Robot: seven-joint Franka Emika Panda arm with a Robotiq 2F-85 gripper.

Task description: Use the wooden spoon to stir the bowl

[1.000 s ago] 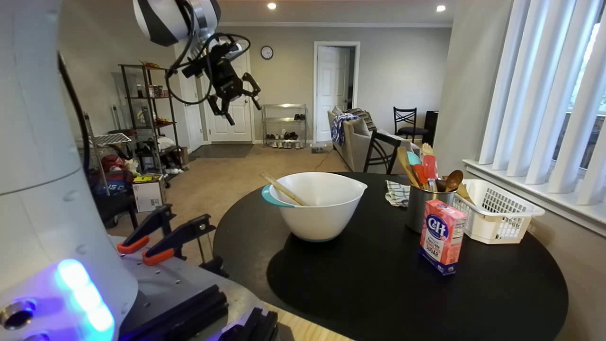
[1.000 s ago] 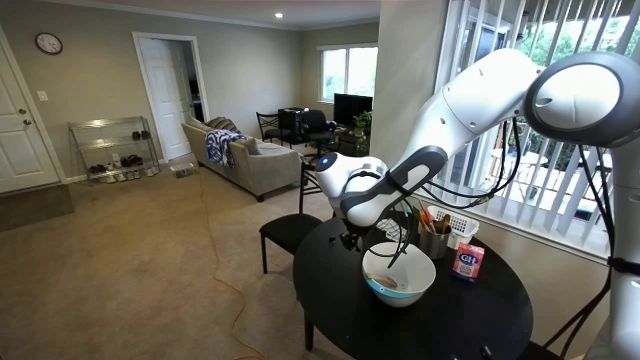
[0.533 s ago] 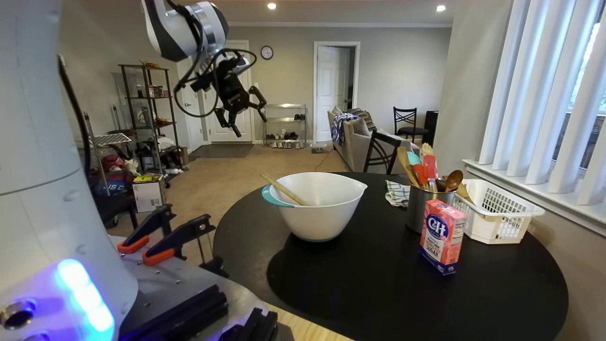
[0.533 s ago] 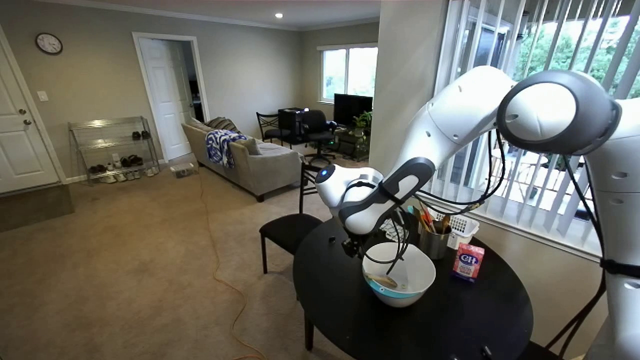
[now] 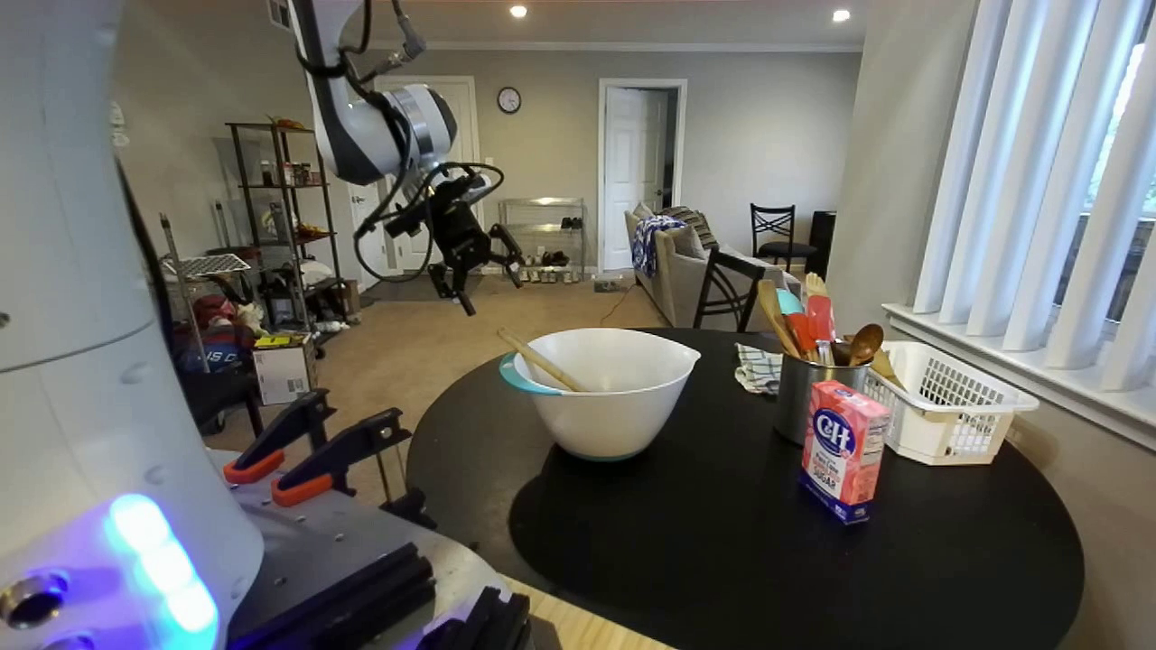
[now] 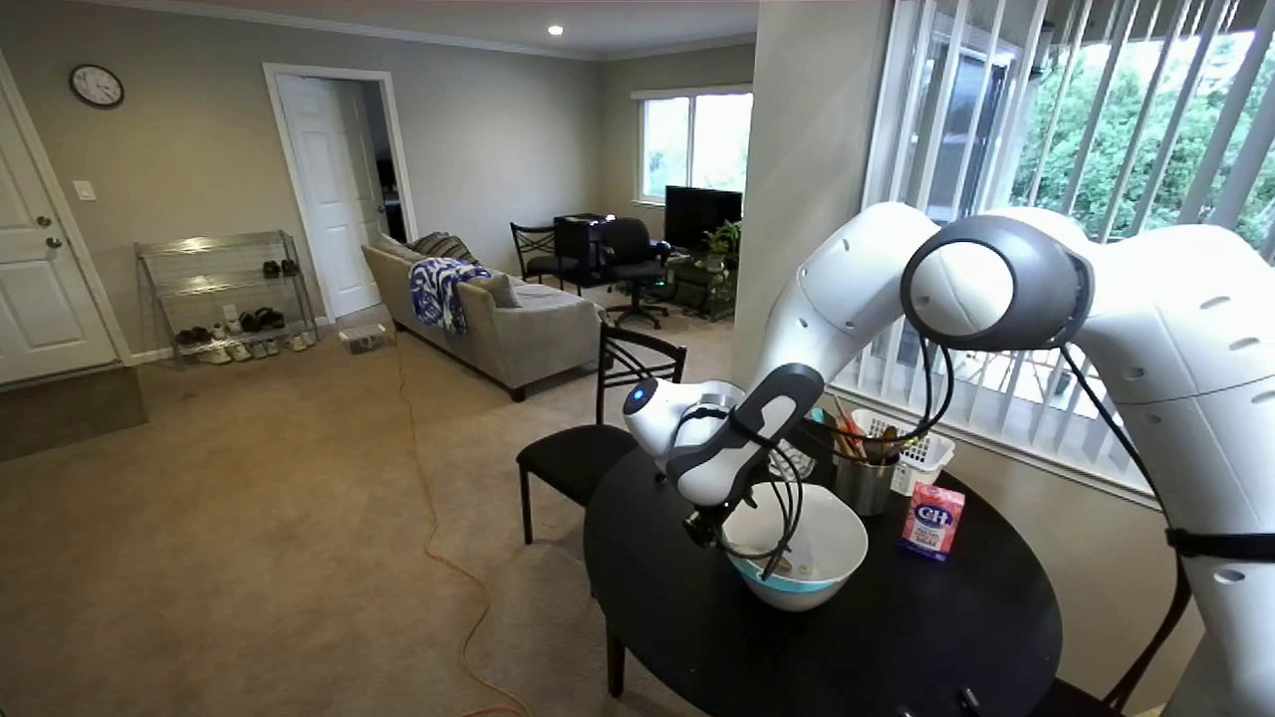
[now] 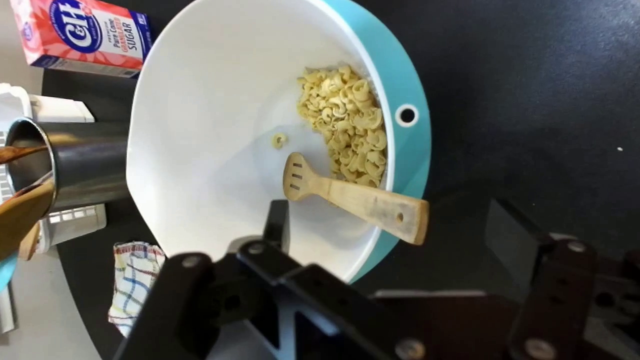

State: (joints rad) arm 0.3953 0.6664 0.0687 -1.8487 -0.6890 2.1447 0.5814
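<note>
The white bowl stands on the black table and shows in both exterior views (image 5: 605, 429) (image 6: 832, 538) and in the wrist view (image 7: 215, 70). It holds pasta (image 7: 345, 122). The light wooden spoon leans in the bowl, slotted head inside, handle over the teal grip side, in an exterior view (image 5: 540, 359) and the wrist view (image 7: 372, 204). In another exterior view, cables partly cover the spoon (image 6: 785, 565). My gripper is open and empty, above and beside the bowl on the handle side (image 5: 494, 296). In the wrist view, the handle end appears between its spread fingers (image 7: 392, 225), apart from them.
A sugar box (image 5: 844, 451), a metal utensil holder (image 5: 817, 397), a white slatted basket (image 5: 966, 406) and a checked cloth (image 5: 759, 369) stand or lie on the table (image 5: 722, 560) past the bowl. A black chair (image 6: 578, 463) stands at the table's edge.
My gripper has moved steadily down and, in an exterior view, slightly right toward the bowl, staying open. The bowl and the spoon have not moved.
</note>
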